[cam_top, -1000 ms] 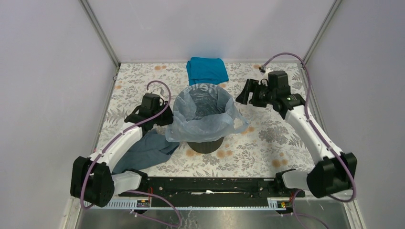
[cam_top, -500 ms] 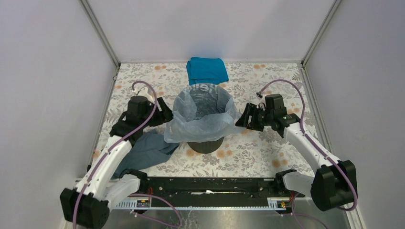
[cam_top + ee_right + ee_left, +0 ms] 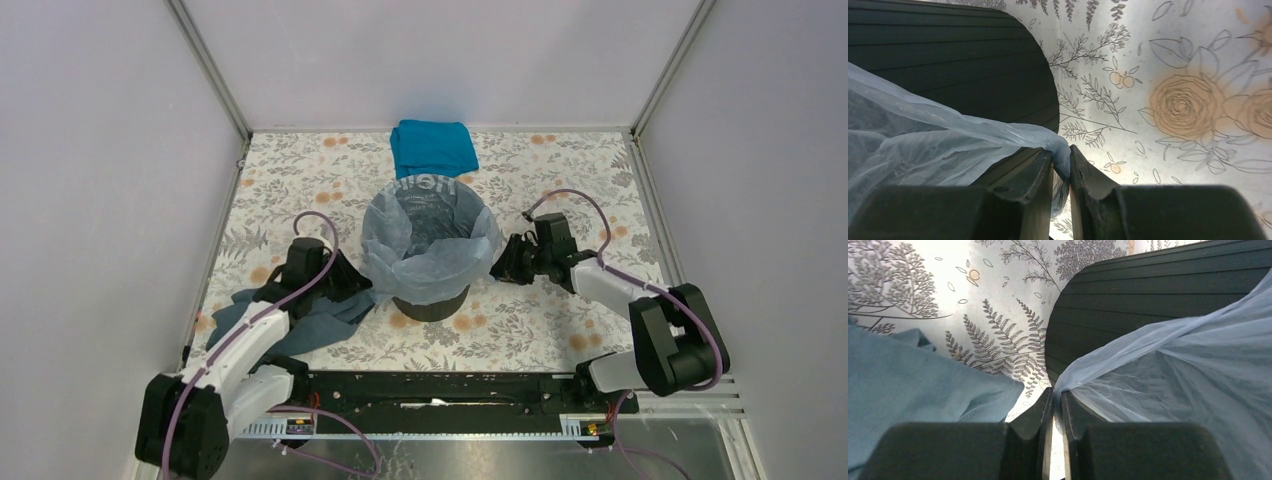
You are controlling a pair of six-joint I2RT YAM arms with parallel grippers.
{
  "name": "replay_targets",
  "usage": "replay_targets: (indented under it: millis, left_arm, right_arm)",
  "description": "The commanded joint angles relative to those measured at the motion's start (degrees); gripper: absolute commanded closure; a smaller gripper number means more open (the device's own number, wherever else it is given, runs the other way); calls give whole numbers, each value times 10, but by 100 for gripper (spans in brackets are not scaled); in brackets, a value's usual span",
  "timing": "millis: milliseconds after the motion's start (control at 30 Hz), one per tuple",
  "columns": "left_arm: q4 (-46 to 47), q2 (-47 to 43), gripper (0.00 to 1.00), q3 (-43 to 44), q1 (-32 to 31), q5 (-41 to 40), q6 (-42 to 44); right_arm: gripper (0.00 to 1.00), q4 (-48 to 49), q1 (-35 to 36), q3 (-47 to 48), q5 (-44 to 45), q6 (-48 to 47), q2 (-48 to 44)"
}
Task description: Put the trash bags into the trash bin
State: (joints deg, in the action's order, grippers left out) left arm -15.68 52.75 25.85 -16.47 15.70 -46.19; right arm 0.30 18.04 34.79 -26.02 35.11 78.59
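1 wrinkly pale-blue trash bag (image 3: pixel 432 262) (translucent) over black bin (image 3: pixel 430 306)

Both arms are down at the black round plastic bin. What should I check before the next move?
1. Left gripper shut on the translucent pale blue plastic bag: ok.
2. Right gripper shut on the same bag: ok.
3. Black round plastic bin upright: ok.
4. Bag film folded over the bin's near rim: ok.
5. Film over the far rim: ok.
6. Dark slate-grey cloth outside the left grip: ok.
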Motion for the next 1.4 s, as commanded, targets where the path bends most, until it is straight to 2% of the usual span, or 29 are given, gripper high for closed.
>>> replay_targets:
  millis: [0, 300, 500, 633, 700, 767, 800, 867, 933, 1000, 1167, 1267, 1333, 1367]
  left_arm:
    - [109, 39, 88, -8, -11, 24, -13]
    - [189, 121, 94, -11, -58, -4, -33]
    - [195, 122, 95, -44, -79, -51, -42]
    - [191, 109, 95, -59, -79, -59, -39]
    - [175, 99, 94, -50, -79, -64, -30]
    - [159, 90, 93, -34, -79, -69, -22]
    - [148, 85, 92, -28, -79, -70, -18]
    - [140, 76, 90, -26, -79, -71, -17]
    - [140, 68, 89, -27, -79, -69, -18]
    - [136, 65, 87, -28, -79, -70, -18]
    - [145, 52, 81, -35, -79, -74, -22]
    - [141, 51, 80, -32, -79, -76, -17]
    - [134, 50, 79, -26, -79, -77, -12]
    - [130, 49, 79, -24, -79, -78, -10]
  right_arm:
    - [77, 60, 24, 16, 14, 16, 31]
    - [75, 79, 58, 50, 12, 29, 92]
    - [75, 102, 60, 17, 39, 60, 112]
    - [74, 86, 60, 18, 46, 52, 129]
    - [72, 42, 60, 34, 65, 34, 115]
    - [63, -36, 59, 65, 112, -8, 83]
    - [52, -75, 59, 80, 142, -26, 60]
    - [37, -144, 59, 109, 209, -59, 10]
    - [26, -218, 59, 153, 301, -86, -31]
    - [20, -284, 59, 198, 374, -103, -61]
    - [17, -433, 74, 423, 523, -161, -40]
    - [16, -462, 169, 574, 559, -217, 4]
    - [14, -491, 247, 664, 524, -240, 49]
    - [14, -499, 265, 699, 492, -240, 71]
